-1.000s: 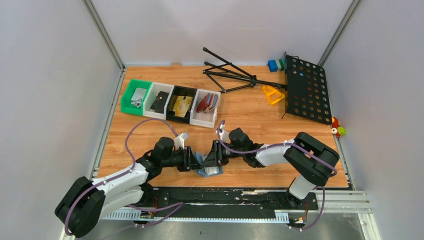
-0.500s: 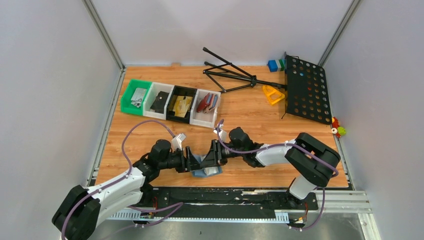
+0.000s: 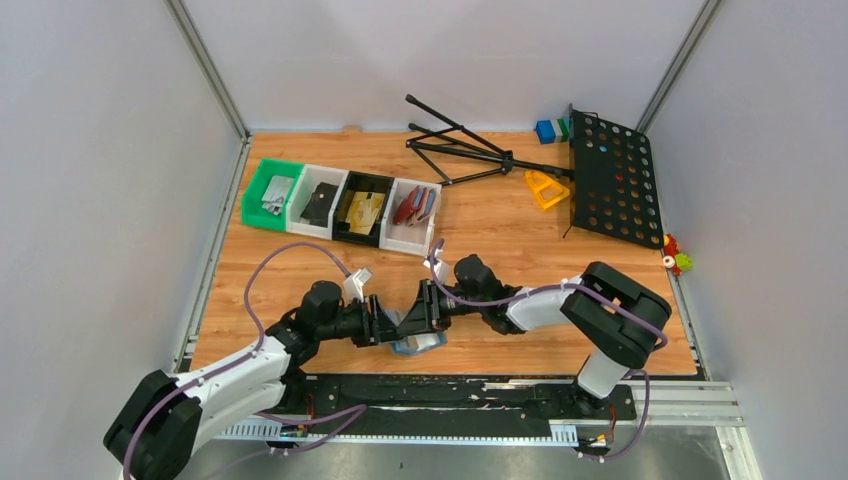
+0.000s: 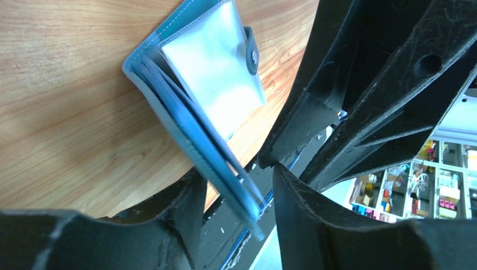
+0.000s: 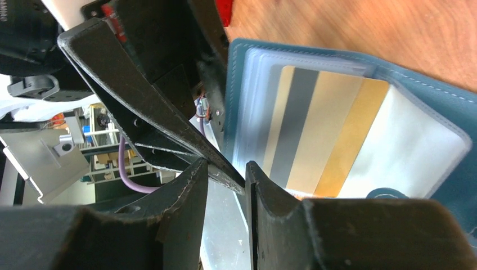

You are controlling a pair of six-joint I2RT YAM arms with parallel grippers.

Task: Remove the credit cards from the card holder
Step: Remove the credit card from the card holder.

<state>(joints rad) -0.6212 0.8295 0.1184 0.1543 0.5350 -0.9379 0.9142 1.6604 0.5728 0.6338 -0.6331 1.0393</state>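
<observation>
The card holder (image 3: 417, 342) lies open close to the near edge of the table (image 3: 500, 225), about midway along it, between the two hands; its clear sleeves are fanned out, and the cards (image 5: 315, 132), gold, grey and tan, sit overlapped inside one sleeve; the left hand (image 4: 239, 171) has its fingers apart, the holder's free edge passing between them; the right hand (image 5: 225, 166) stands at the sleeves' edge, its fingers close with a narrow gap, and I cannot tell whether they grip anything; the bins (image 3: 340, 205) sit in a row toward the far left corner; a black perforated stand (image 3: 612, 178) lies toward the far right corner.
</observation>
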